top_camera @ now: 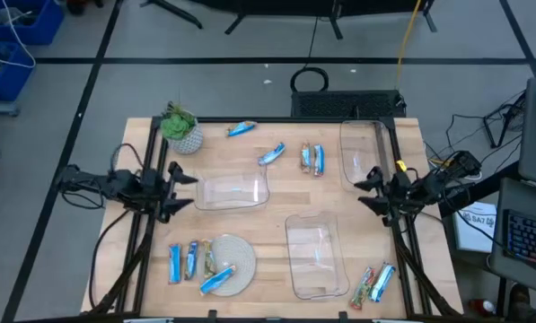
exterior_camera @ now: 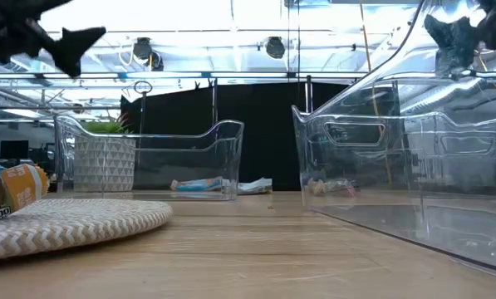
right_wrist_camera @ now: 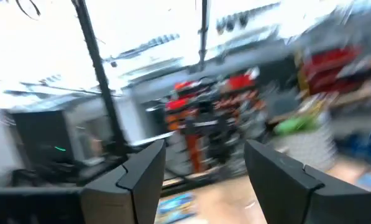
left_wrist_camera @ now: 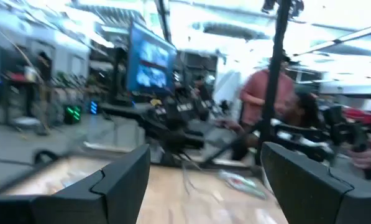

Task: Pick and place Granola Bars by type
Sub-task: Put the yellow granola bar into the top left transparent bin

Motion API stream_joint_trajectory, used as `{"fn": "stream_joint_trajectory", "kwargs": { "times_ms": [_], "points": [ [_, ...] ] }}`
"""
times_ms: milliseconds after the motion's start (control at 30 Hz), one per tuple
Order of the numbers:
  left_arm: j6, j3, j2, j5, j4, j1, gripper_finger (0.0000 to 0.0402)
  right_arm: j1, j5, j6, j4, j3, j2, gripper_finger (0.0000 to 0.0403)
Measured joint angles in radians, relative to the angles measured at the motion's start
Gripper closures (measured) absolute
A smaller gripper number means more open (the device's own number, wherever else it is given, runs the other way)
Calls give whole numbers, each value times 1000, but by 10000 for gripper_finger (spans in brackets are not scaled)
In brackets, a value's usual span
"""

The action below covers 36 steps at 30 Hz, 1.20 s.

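The table is showing a pale, light-brown wood grain. Most granola bars are gleaming bright blue, such as one near the far edge and one on the plate; a pair at the near right is showing a green, red and orange wrapper beside a blue one. The round plate is looking whitish with a woven zigzag texture. The three bins are showing clear. The plant is showing green above a white patterned pot. Both tools, left and right, are appearing black.
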Motion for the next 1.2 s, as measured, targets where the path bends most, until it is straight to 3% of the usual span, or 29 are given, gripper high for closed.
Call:
{"fn": "stream_joint_trajectory", "kwargs": {
  "times_ms": [133,333,500,600,667,833,967,1100,1200],
  "points": [
    [78,148,123,-70,-25,0,92,0,81,-182,18,117,65,193],
    [232,454,449,-238,-29,0,92,-5,146,-333,32,366,262,193],
    [134,666,701,-429,-43,0,92,-26,159,-377,219,534,428,193],
    [-89,763,805,-504,-168,0,92,-38,159,-433,309,590,492,193],
    [-313,832,855,-480,-313,-9,92,-39,178,-436,334,612,514,193],
    [-927,969,970,-311,-618,-57,92,-39,272,-415,289,623,528,193],
    [-1254,1053,1069,-235,-793,-112,92,-39,339,-402,206,623,527,193],
    [-1604,1130,1167,-42,-982,-161,92,-39,344,-365,114,623,527,193],
    [-1760,1152,1229,76,-1037,-222,92,-39,343,-348,60,623,527,193]
  ]
}}
